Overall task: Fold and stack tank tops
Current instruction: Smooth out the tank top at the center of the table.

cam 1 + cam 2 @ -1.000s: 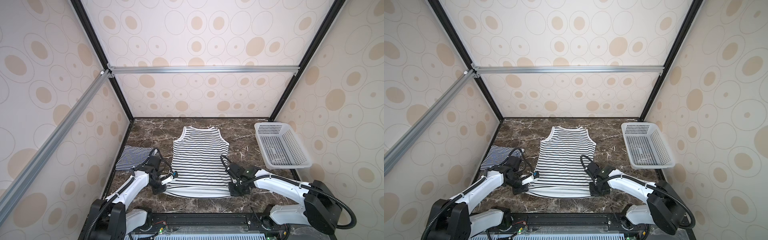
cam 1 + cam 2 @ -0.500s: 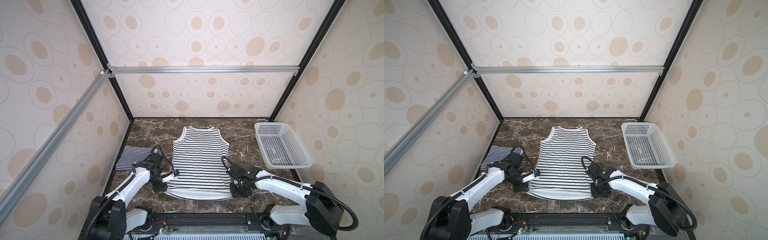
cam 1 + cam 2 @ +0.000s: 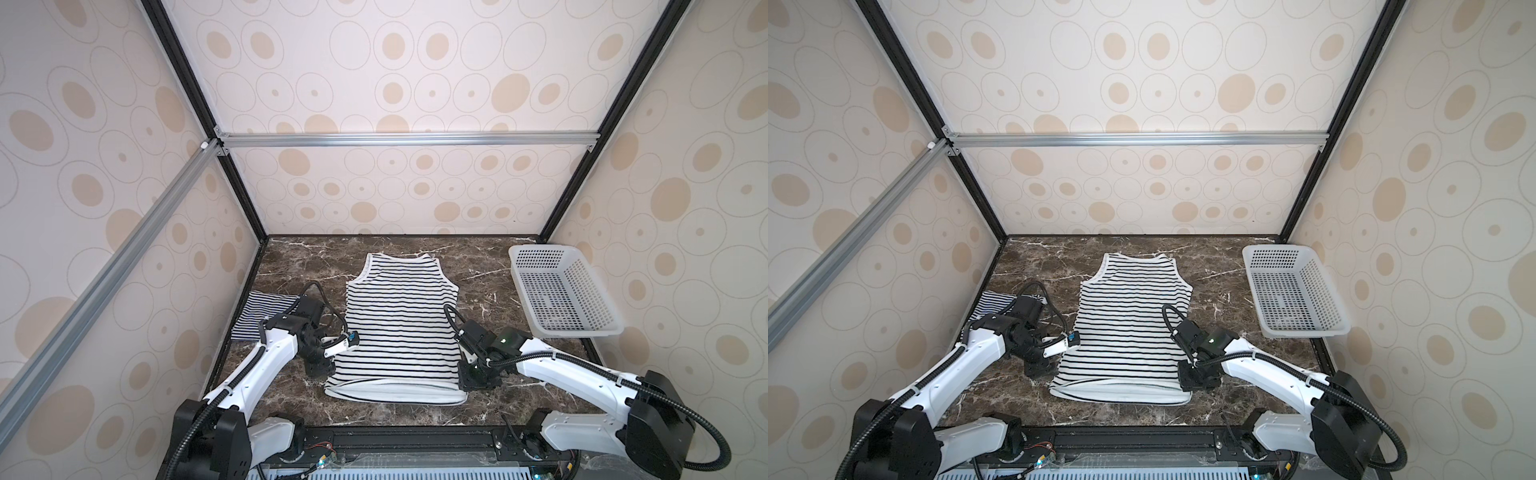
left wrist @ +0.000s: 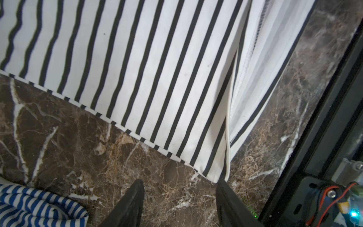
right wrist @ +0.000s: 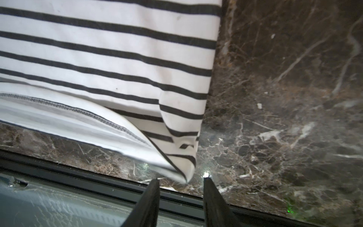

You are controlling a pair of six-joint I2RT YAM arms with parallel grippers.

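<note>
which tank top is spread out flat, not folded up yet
The white one with wide-spaced black stripes, spread full-length in the middle. The fine navy-striped top lies folded small, off to the left.

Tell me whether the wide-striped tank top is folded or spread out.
Spread out, unfolded: the wide-striped tank top lies flat on the table, neckline to hem in full outline; the hem gapes slightly.

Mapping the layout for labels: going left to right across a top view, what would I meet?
navy fine-striped tank top → left gripper → black-striped tank top → right gripper → white basket
</note>
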